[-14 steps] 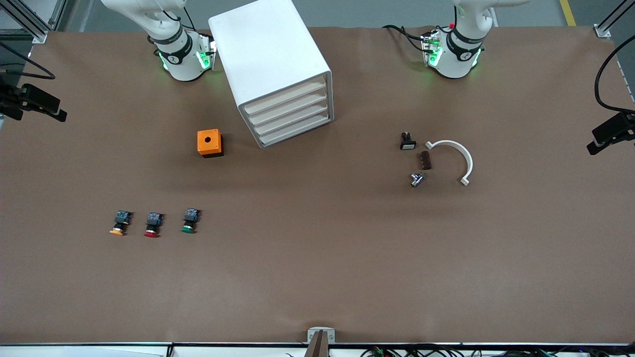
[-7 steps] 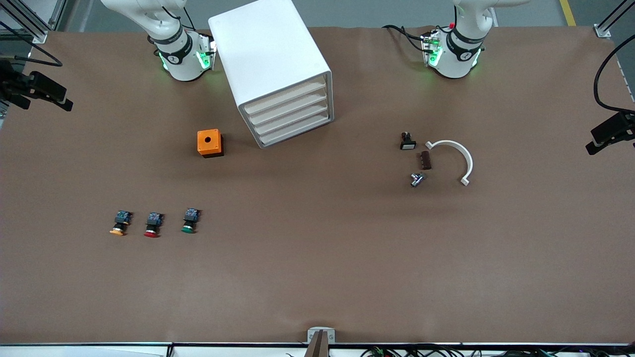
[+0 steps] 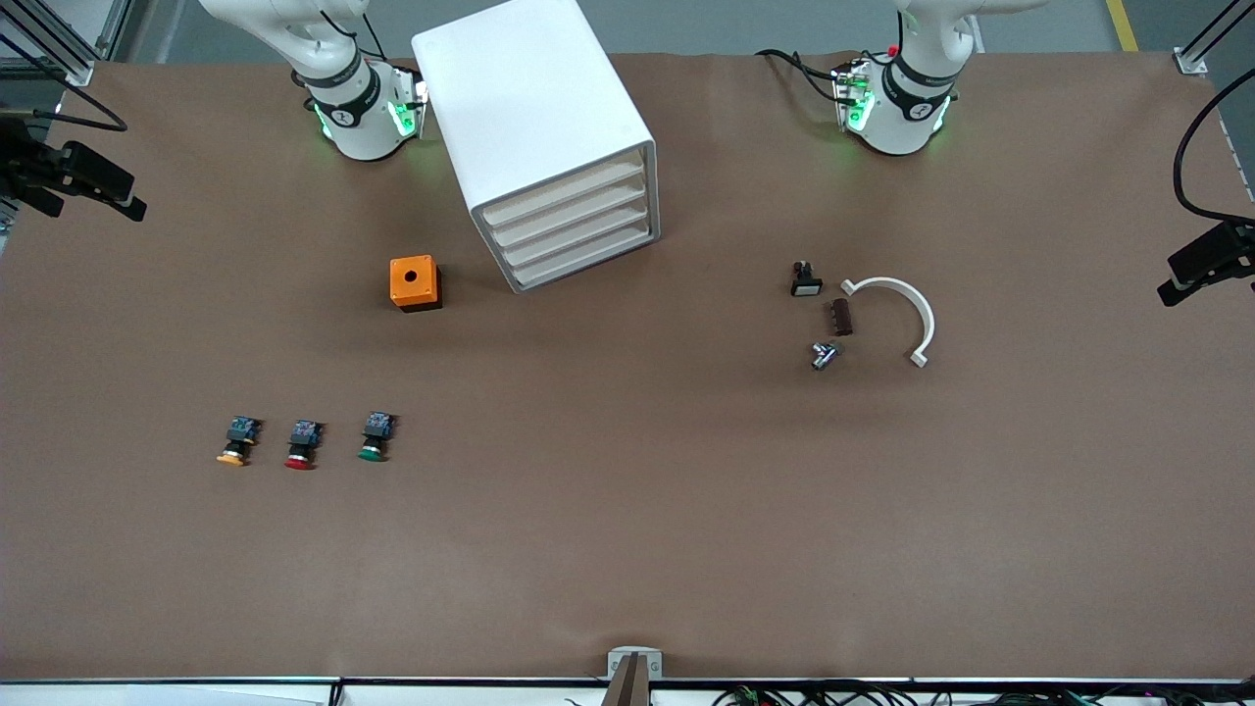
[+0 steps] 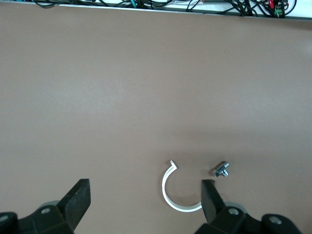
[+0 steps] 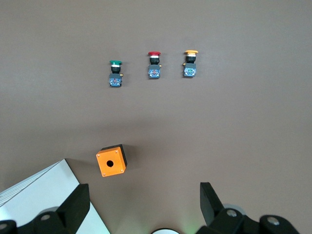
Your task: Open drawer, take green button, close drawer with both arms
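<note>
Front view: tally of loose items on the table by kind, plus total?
Push buttons: 3: green-capped button, red-capped button, orange-capped button
Orange box with a hole on top: 1
White four-drawer cabinet: 1
White curved plastic clip: 1
Small dark or metal parts: 3
Total: 9

Button [image 3: 374,437] nearer than cabinet [image 3: 534,127]

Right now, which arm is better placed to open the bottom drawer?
Probably the right. The cabinet stands beside its base, and the right wrist view shows a cabinet corner by the open right gripper. The open left gripper is over the white clip.
</note>
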{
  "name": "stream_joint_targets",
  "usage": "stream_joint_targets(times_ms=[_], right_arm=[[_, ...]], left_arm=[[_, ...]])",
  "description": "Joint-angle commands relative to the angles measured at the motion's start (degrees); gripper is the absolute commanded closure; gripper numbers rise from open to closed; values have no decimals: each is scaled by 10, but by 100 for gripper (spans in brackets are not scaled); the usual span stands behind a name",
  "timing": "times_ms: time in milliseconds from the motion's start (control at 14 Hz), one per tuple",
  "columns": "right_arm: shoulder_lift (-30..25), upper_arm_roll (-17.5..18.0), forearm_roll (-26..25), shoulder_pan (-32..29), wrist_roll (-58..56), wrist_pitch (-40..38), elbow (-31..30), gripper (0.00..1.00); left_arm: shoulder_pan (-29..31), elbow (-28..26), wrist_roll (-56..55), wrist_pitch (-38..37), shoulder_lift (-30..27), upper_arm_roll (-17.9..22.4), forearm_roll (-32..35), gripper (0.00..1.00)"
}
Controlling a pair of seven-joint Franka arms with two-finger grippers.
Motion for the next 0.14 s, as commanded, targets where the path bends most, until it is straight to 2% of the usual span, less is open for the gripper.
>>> stream_joint_targets(times_ms=[0,71], right_arm=[[-17,-1,1,6,1,11,-14,0],[-17,-1,1,6,1,11,-14,0]], left_arm=[[0,3,-4,-9,-3,-1,-3,0],[0,3,-4,-9,-3,-1,-3,0]])
